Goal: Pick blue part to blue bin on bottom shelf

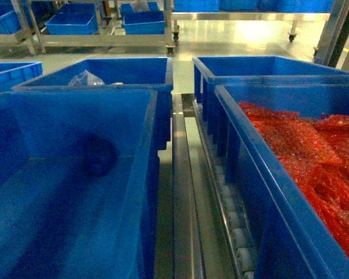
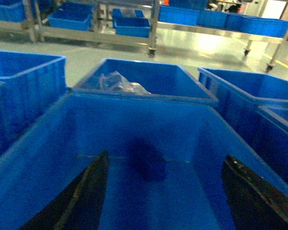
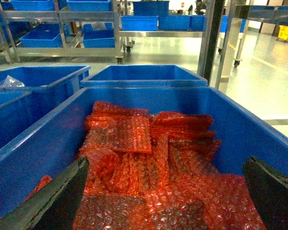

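Observation:
The blue part [image 1: 99, 156] shows as a small, blurred dark-blue lump inside the big blue bin [image 1: 146, 157], low against its far wall. In the left wrist view the blue part [image 2: 147, 160] lies ahead of and between my left gripper's black fingers [image 2: 89, 191]. My left gripper [image 2: 165, 189] hangs open over the blue bin [image 2: 33, 148] and touches nothing. My right gripper [image 3: 165, 191] is open too, above a crate of red bubble-wrap bags [image 3: 144, 158]. The bins rest on the bottom shelf's steel rail [image 1: 183, 203] and rollers [image 1: 237, 238]. Neither gripper appears in the head view.
The crate of red bags [image 1: 314, 168] stands right of the rail. Behind the blue bin, another crate holds a clear plastic bag [image 1: 86, 78], also seen in the left wrist view [image 2: 117, 82]. More blue crates [image 1: 262, 67] and wheeled steel racks [image 1: 104, 38] stand farther back.

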